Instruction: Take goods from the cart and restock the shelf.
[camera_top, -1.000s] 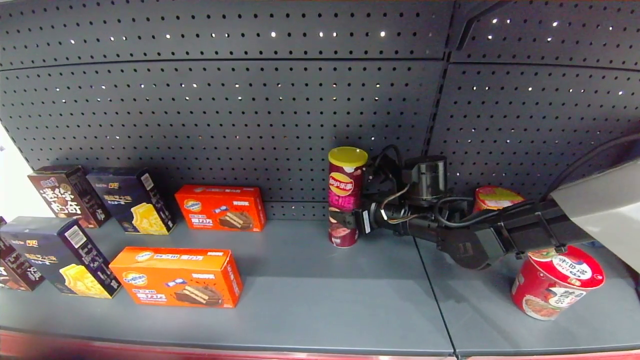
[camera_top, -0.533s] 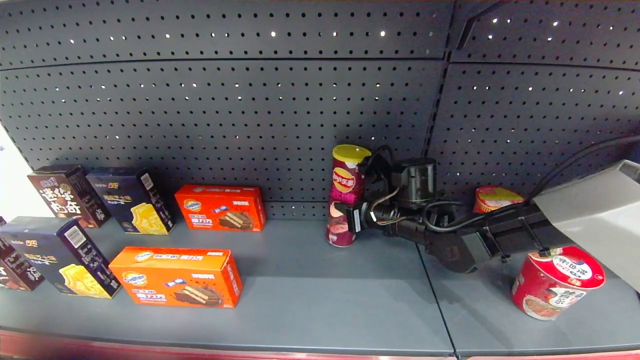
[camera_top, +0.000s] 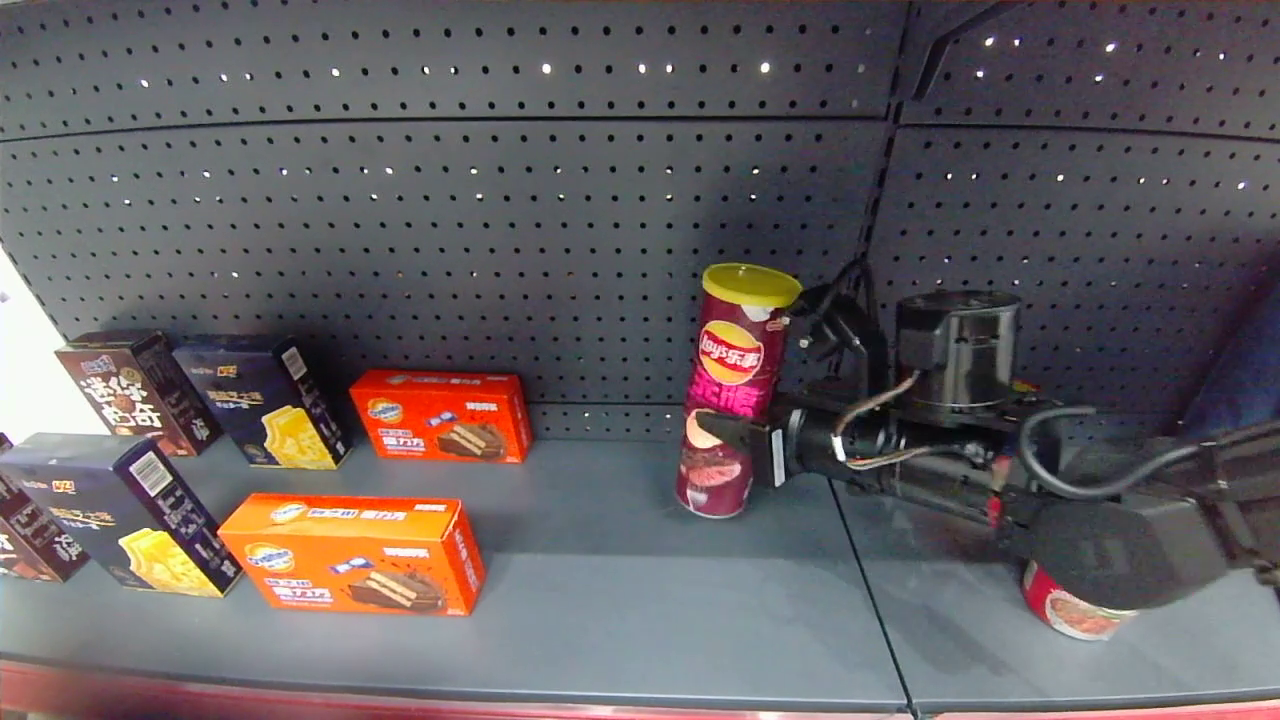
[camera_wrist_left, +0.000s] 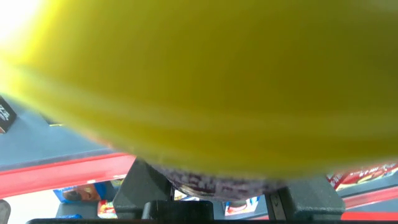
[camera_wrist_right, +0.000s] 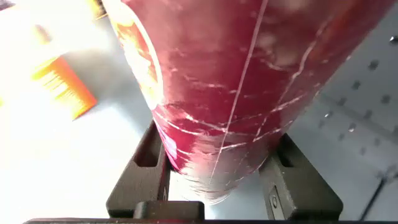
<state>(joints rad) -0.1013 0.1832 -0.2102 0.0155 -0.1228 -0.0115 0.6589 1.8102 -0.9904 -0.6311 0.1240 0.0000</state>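
My right gripper (camera_top: 728, 432) is clamped on the chips can (camera_top: 735, 390), its dark fingers (camera_top: 735, 432) pinching the purple body a little below the middle; the can has a yellow lid and leans, top tipped toward my right, over the grey shelf (camera_top: 620, 590) near the seam between two shelf boards; its base sits low over the board, but I cannot tell whether it touches; in my right wrist view the chips can (camera_wrist_right: 236, 93) stands between the two black fingers (camera_wrist_right: 140, 180), with pale shelf surface beneath and an orange box (camera_wrist_right: 62, 87) off to one side; my left gripper (camera_wrist_left: 217, 196) is closed around a second can (camera_wrist_left: 211, 81), whose yellow lid looms close to the camera while a strip of dark patterned body shows between the fingers (camera_wrist_left: 146, 190); on the shelf to my left of the chips can, a rear orange box (camera_top: 440, 415) lies against the pegboard wall (camera_top: 450, 220), and a front orange box (camera_top: 355, 552) lies nearer the red shelf edge; farther to my left stand dark boxes (camera_top: 270, 400), two at the back and two forward; on my right, a red noodle cup (camera_top: 1075, 610) sits on the shelf, mostly hidden behind my right arm.
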